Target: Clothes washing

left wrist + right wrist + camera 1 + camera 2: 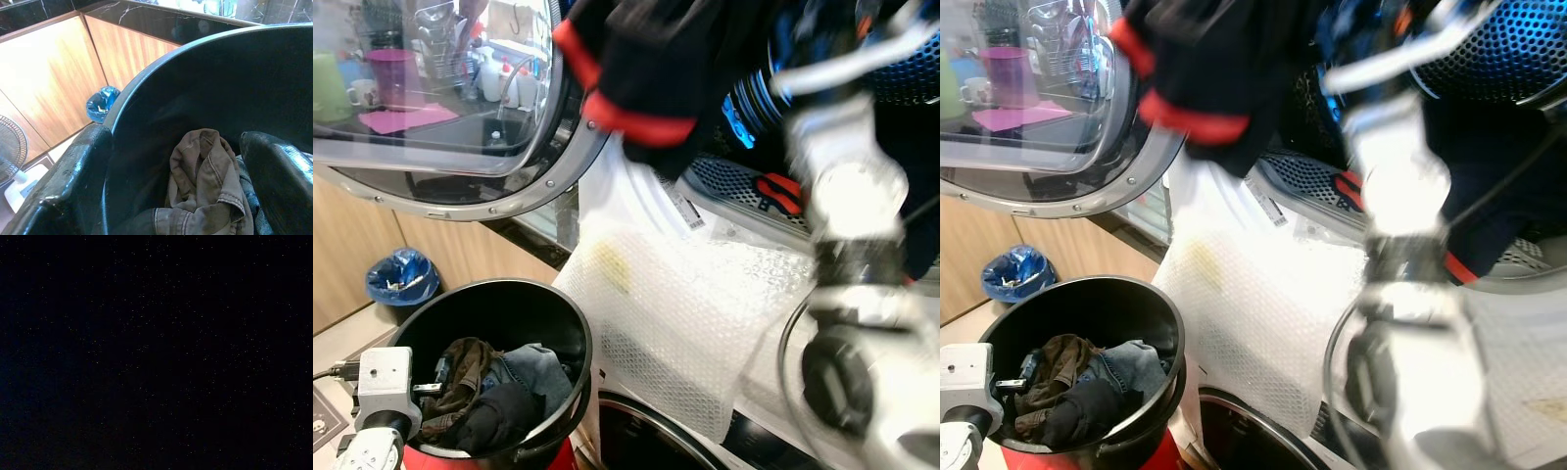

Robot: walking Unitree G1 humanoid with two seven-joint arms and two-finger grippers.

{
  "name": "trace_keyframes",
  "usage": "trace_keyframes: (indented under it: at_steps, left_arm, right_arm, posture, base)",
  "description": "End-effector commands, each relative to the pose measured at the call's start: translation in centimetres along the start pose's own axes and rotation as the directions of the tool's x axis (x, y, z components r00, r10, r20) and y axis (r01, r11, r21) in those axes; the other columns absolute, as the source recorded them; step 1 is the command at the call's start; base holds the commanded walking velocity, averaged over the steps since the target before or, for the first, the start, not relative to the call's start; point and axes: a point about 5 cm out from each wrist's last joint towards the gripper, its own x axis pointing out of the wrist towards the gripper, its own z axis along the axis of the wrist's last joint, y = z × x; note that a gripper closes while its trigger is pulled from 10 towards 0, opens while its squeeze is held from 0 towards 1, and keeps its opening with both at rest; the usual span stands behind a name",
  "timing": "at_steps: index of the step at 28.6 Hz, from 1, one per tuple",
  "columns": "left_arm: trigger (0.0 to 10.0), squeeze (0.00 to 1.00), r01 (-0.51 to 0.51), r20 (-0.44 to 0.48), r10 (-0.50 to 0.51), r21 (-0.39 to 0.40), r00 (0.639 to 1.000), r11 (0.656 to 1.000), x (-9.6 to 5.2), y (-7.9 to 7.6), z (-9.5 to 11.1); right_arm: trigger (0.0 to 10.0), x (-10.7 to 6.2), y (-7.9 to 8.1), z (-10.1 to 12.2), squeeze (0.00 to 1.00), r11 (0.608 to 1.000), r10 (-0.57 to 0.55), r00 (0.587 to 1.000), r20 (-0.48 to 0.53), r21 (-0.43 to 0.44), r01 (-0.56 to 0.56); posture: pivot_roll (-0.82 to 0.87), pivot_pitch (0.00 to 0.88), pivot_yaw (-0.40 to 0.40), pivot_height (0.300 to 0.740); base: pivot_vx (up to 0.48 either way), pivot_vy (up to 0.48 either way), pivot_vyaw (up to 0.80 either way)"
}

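A black garment with red cuffs (636, 69) hangs at the mouth of the drum (901, 69), draped over its lip and partly inside, with more dark cloth behind it. The blurred right arm (847, 196) reaches up into that opening; its gripper is lost in the cloth and the dark drum, so I cannot tell whether its fingers are together or apart, and the right wrist view is black. Below the mouth, a bubble-wrap sheet (685, 313) covers the front of the machine, and the open door (440, 108) swings out to the robot's left, a kitchen counter visible through its glass. Lower left stands a black bucket (573, 338) with the rest of the load: a brown garment (460, 377), jeans (533, 367) and a dark piece (494, 416) lying together at the bottom. The left gripper (176, 191) hovers at the bucket's rim, fingers (63, 186) apart and holding nothing, aimed at the brown garment just beyond them. Further off, a blue-lined bin (401, 279) sits by the wooden cabinets. The step in hand looks like loading: the garment is going into the drum. Next, it needs pushing fully past the lip so nothing trails out, then the left gripper can drop in and close on the brown garment.
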Motion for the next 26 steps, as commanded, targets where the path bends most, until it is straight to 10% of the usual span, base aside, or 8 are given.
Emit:
trace_keyframes:
  at_steps: [1,5,16,18,19,21,24,26]
  left_arm:
    - [10.0,0.0,0.015,-0.061,-0.015,-0.009,0.998,1.0,-0.6,-0.8,-1.4]
    - [10.0,0.0,0.012,-0.063,-0.013,-0.018,0.998,1.0,-0.6,-1.0,-1.6]
    - [10.0,0.0,-0.036,-0.082,0.033,-0.037,0.996,0.999,-1.4,-1.7,-2.2]
    - [10.0,0.0,-0.037,-0.088,0.033,-0.04,0.996,0.999,-1.6,-1.6,-2.4]
    - [10.0,0.0,-0.012,-0.106,0.008,-0.037,0.994,0.999,-1.8,-1.9,-2.7]
    - [10.0,0.0,0.004,-0.114,-0.009,-0.039,0.993,0.999,-1.9,-2.1,-2.8]
    - [10.0,0.0,0.033,-0.13,-0.037,-0.036,0.991,0.999,-2.0,-2.6,-2.9]
    - [10.0,0.0,0.039,-0.132,-0.044,-0.036,0.99,0.999,-2.1,-2.7,-2.9]
  right_arm:
    - [0.0,1.0,-0.5,1.7,0.0,0.99,-0.117,0.991,0.06,-0.074,0.121]
    - [0.0,1.5,-1.7,3.1,0.0,0.913,-0.368,0.923,0.117,-0.141,0.382]
    - [0.0,-1.2,-4.5,6.1,0.0,0.218,-0.845,0.448,0.291,-0.577,0.787]
    - [2.3,-1.0,-4.6,5.2,0.0,0.226,-0.85,0.461,0.254,-0.615,0.756]
    - [10.0,-0.7,-4.6,3.5,0.0,0.269,-0.853,0.494,0.169,-0.668,0.694]
    - [10.0,-0.5,-4.6,2.9,0.0,0.263,-0.851,0.503,0.149,-0.708,0.655]
    - [10.0,-0.4,-4.6,1.6,1.0,0.233,-0.849,0.516,0.117,-0.793,0.562]
    - [10.0,-0.4,-4.6,1.3,1.0,0.24,-0.849,0.518,0.104,-0.798,0.553]
  posture:
    - [0.23,0.0,-0.109,0.74]
    - [0.23,0.0,-0.112,0.74]
    - [0.28,0.0,-0.152,0.74]
    - [0.28,0.0,-0.151,0.74]
    - [0.28,0.004,-0.152,0.74]
    - [0.28,0.006,-0.152,0.74]
    - [0.28,0.014,-0.152,0.74]
    - [0.28,0.014,-0.152,0.74]
  base:
    - [0.0,0.0,0.0]
    - [0.0,0.0,0.0]
    - [0.0,0.0,0.0]
    - [0.0,0.0,0.0]
    - [0.0,0.0,0.0]
    - [0.0,0.0,0.0]
    - [0.0,0.0,0.0]
    - [0.0,0.0,0.0]
